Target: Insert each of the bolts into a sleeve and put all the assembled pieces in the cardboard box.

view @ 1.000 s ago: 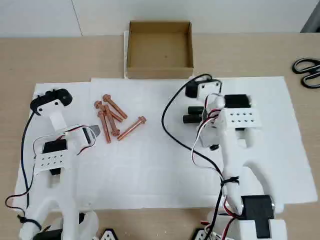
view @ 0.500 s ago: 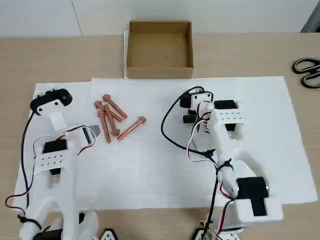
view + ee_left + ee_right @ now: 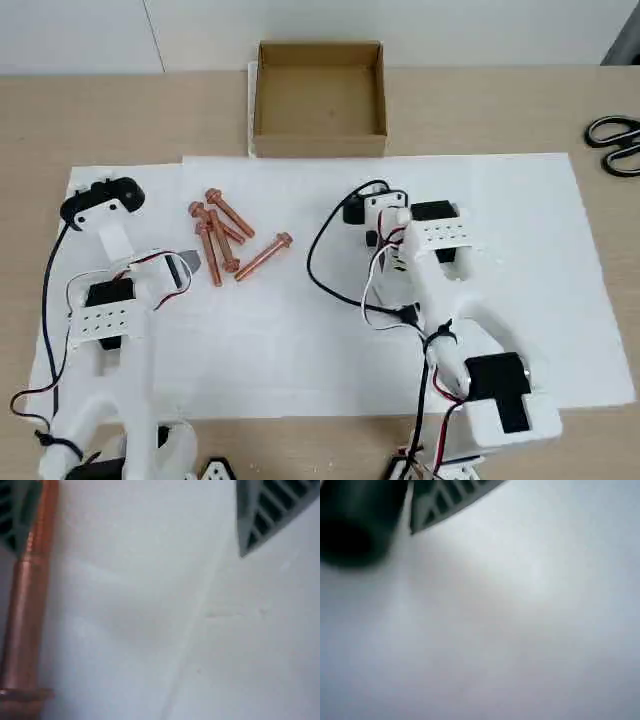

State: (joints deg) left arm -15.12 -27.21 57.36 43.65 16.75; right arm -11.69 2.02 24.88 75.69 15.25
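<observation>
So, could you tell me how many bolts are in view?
5 bolts, all on the white sheet: four overlapping in a cluster, one angled beside it. Overlap may hide another.

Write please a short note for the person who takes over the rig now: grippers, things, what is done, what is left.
Left gripper: open, low over the paper, with a bolt beside it.
Right gripper: low over the paper at a black sleeve; open or shut cannot be told.
The bolts lie loose on the paper. The box behind them is empty.
Done: nothing assembled, nothing boxed.
Left: sleeve every bolt, then box all.
</observation>
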